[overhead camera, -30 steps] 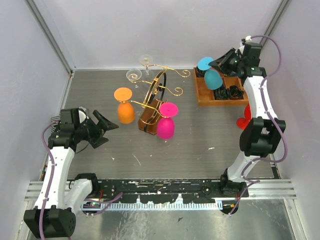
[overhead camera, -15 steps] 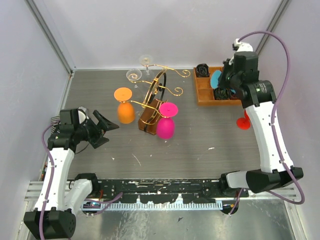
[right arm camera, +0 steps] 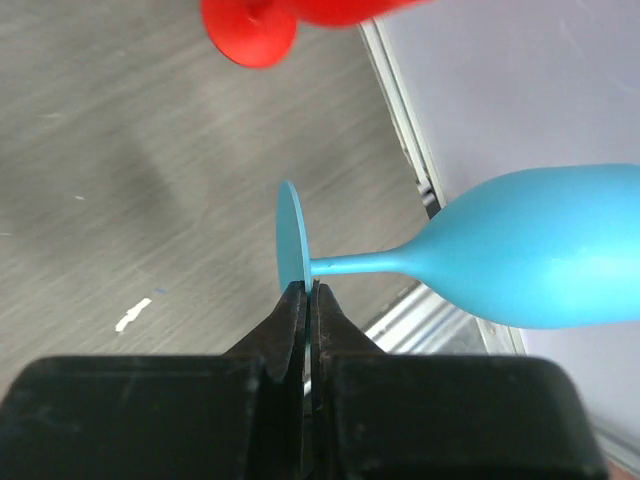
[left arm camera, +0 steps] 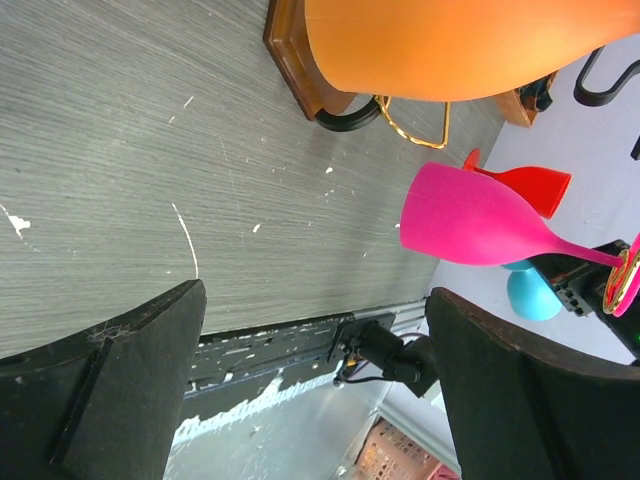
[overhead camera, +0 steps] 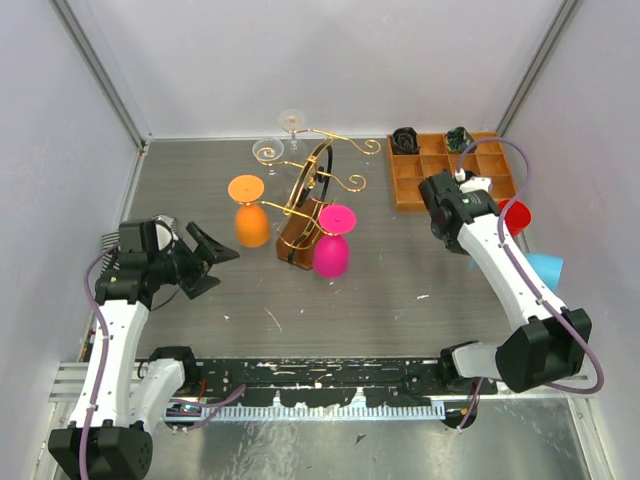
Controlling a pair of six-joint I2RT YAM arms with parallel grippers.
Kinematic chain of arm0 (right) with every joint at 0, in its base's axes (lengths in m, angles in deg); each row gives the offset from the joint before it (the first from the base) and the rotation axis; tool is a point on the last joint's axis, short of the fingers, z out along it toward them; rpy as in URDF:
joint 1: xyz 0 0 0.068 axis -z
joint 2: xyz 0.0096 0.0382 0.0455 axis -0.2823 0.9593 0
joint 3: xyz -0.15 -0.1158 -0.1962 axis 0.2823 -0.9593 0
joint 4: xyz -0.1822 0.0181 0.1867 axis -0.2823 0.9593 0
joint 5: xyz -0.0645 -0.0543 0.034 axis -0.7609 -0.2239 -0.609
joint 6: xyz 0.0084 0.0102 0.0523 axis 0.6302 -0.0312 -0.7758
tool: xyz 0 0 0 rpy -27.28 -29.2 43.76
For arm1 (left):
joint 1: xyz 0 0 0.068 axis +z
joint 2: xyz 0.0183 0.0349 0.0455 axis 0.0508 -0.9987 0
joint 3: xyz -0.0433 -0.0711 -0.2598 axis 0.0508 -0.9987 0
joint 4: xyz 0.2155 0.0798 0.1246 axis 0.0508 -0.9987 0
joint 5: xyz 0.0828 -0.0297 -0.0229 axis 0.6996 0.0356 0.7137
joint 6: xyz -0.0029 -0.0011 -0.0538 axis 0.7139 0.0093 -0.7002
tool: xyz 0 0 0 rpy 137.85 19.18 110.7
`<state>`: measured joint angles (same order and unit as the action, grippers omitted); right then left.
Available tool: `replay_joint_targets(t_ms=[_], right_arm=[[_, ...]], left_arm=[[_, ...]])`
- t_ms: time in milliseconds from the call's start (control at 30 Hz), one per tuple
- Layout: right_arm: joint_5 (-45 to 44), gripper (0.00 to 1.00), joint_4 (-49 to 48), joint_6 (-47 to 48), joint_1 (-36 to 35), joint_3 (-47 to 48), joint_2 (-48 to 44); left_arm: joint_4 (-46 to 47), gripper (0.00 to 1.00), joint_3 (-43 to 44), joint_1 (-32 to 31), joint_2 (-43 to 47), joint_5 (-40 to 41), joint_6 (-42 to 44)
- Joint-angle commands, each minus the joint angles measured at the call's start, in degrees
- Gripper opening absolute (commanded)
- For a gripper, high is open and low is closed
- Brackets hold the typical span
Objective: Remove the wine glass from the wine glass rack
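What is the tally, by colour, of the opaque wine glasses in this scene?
orange glass: 1
pink glass: 1
red glass: 1
blue glass: 1
Total: 4

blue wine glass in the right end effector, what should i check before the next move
1. Grip: right end effector shut on the foot rim of the blue wine glass, a thin hold: ok.
2. Glass off the wine glass rack: ok.
3. Gap to the red wine glass: apart, ok.
4. Bowl's gap to the side wall: cannot tell.
5. Left end effector open, empty: ok.
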<state>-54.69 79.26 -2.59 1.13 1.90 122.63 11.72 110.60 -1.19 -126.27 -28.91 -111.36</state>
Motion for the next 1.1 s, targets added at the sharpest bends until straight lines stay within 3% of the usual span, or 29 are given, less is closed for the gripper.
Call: replay_joint_targets(t_ms=[0, 300, 467, 667, 800, 1067], right_arm=[[-8.9, 0.01, 4.3, -9.6, -0.8, -0.8, 0.6], [-16.9, 0.01, 12.9, -26.3, -2.1, -2.9, 14.2], [-18.6, 0.01, 13.0, -33.0, -2.1, -4.5, 22.4], [-24.9, 0.01, 13.2, -33.1, -1.9, -4.3, 33.3], [-27.8, 0.01, 12.8, -32.5, -1.3, -2.2, 35.7], [-30.5, 0.01, 5.7, -23.3, -0.7, -3.2, 41.5]], left_arm=[[1.2, 0.99, -1.0, 0.0, 0.7, -2.8, -0.1], [1.1, 0.99, -1.9, 0.0, 0.8, -3.5, -0.3], [1.2, 0.99, -1.7, 0.0, 0.5, -3.4, 0.1], [0.9, 0.98, -1.2, 0.0, 0.2, -2.9, 0.7], [1.2, 0.99, -1.4, 0.0, -0.4, -2.9, 0.7], [1.2, 0.98, -1.4, 0.0, -1.9, -2.8, 1.3]])
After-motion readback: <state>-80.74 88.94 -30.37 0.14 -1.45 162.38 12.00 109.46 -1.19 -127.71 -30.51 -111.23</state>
